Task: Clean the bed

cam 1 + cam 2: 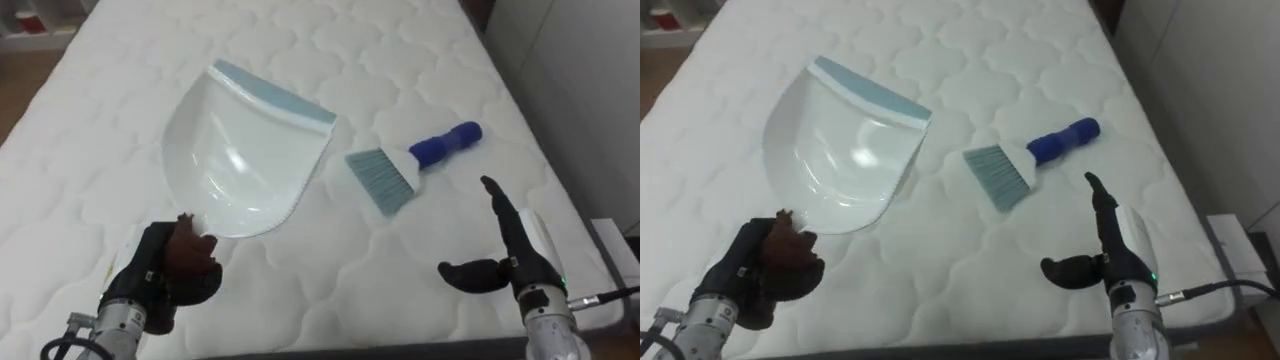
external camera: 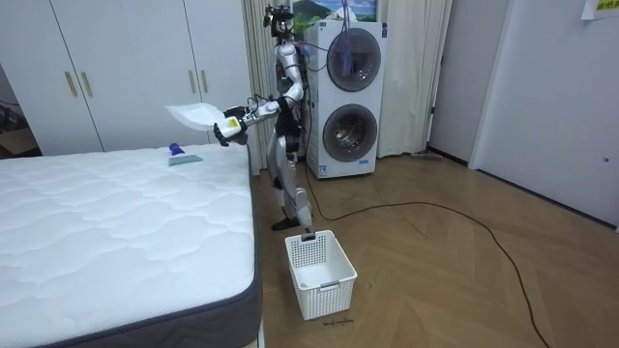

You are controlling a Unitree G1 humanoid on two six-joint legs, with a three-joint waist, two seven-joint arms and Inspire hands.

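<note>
**Dustpan in hand, brush already laid down**

The robot stands at the far edge of the bed, in front of two stacked washing machines (image 2: 348,97), and the cleaning looks to be at its closing stage. Its left hand (image 1: 172,272) is clenched round the handle of a white plastic dustpan (image 1: 240,150) with a pale blue lip. The room view shows the pan held up clear of the white quilted mattress (image 1: 400,50). The pan's scoop looks empty.

The right hand (image 1: 512,252) is released, fingers straight and thumb spread, grasping nothing. It hovers just beside a small hand brush (image 1: 410,160) with a blue handle and grey-blue bristles. The brush lies flat on the mattress near the edge, apart from both hand and pan.

So one tool is secured and the other is already put down. I can make out no crumbs or litter on the visible mattress, so how much sweeping was needed cannot be judged.

What seems left is little: lower the pan onto the mattress and let go of it.
</note>
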